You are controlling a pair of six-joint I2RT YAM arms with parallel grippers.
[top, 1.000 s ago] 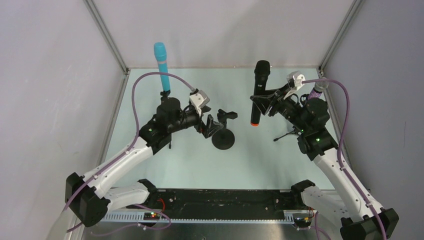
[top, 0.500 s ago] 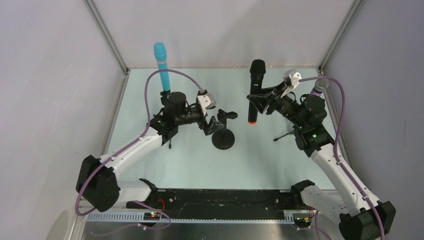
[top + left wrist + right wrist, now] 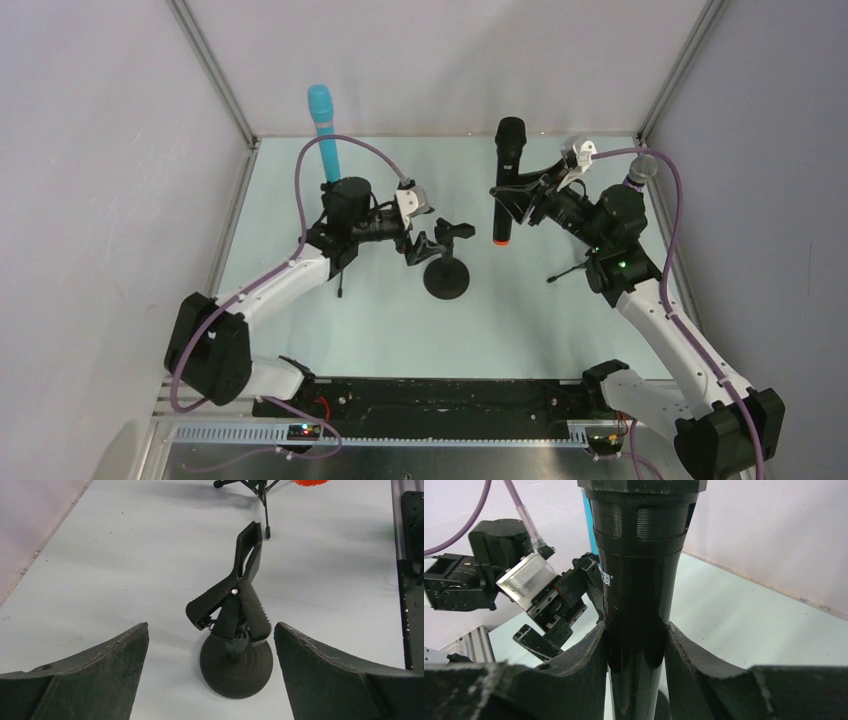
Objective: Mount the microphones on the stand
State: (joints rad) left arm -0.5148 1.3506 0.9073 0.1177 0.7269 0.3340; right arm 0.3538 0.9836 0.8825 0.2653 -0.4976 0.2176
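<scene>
Clip stand sat straight ahead of the left gripper, its jaws spread wide and empty, by far the nearer arm to it. Off to the stand's right and apart from it, the right gripper pinched the black microphone mid-barrel — upright, orange end down, above the table. Cyan microphone stood behind the left arm, purple microphone behind the right — a tripod leg nearby.
</scene>
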